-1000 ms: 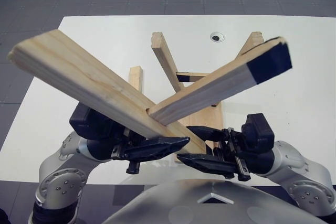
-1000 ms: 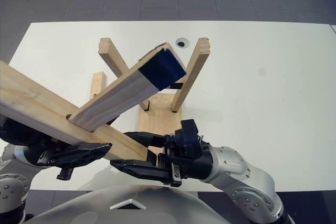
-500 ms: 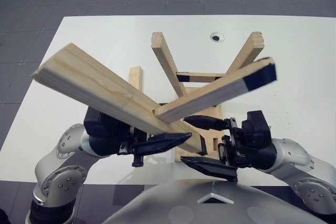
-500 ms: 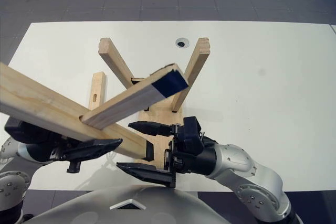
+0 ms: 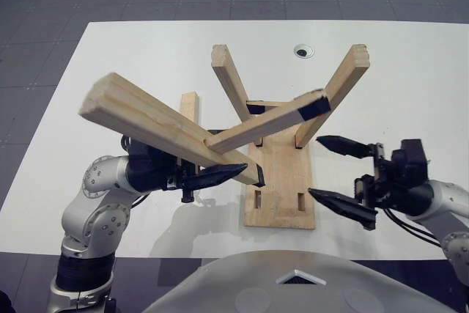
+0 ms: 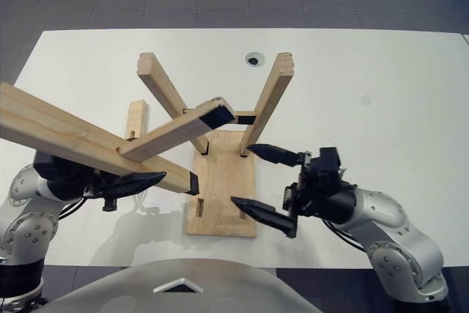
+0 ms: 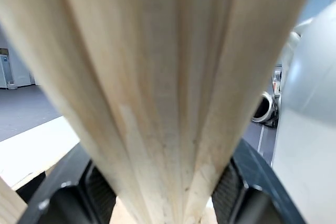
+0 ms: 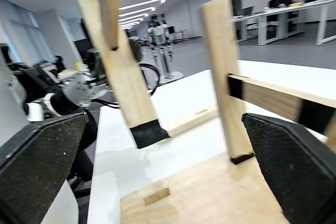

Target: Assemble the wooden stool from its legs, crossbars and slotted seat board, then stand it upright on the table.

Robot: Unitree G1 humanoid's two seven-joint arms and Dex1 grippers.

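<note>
We judge the step in hand to be the fitting of a third leg. The left gripper point(image 5: 212, 176) is clamped on a leg point(image 5: 154, 119) with a crossbar point(image 5: 264, 124) plugged into its side, and holds it tilted in the air just left of the seat board point(image 5: 282, 181). The board lies flat on the table point(image 5: 410, 78) with two standing legs point(image 5: 231, 82) in its far slots. The right gripper point(image 5: 315, 166) hovers at the board's right edge, fingers spread, holding nothing. Next, the leg's dark foot must go down into a free near slot point(image 5: 258, 198). We cannot tell whether the crossbar's dark tip touches the right standing leg, and in the left wrist view the wood hides the foot.
</note>
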